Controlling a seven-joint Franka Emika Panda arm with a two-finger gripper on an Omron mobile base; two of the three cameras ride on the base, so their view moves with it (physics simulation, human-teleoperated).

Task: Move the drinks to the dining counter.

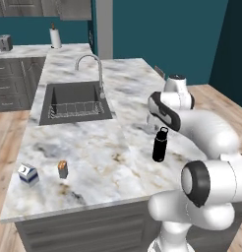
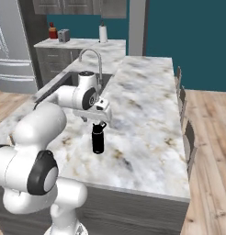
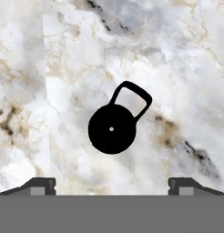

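In the left base view the white arm's own links hide the gripper, and part of the counter (image 1: 93,157) at right of frame. The black bottle (image 1: 160,144) stands upright at centre right, the blue-and-white carton (image 1: 28,173) and orange container (image 1: 63,169) at lower left. In the hand view the gripper (image 3: 112,185) points straight down above the bottle's cap, fingertips (image 3: 41,185) spread wide, holding nothing.
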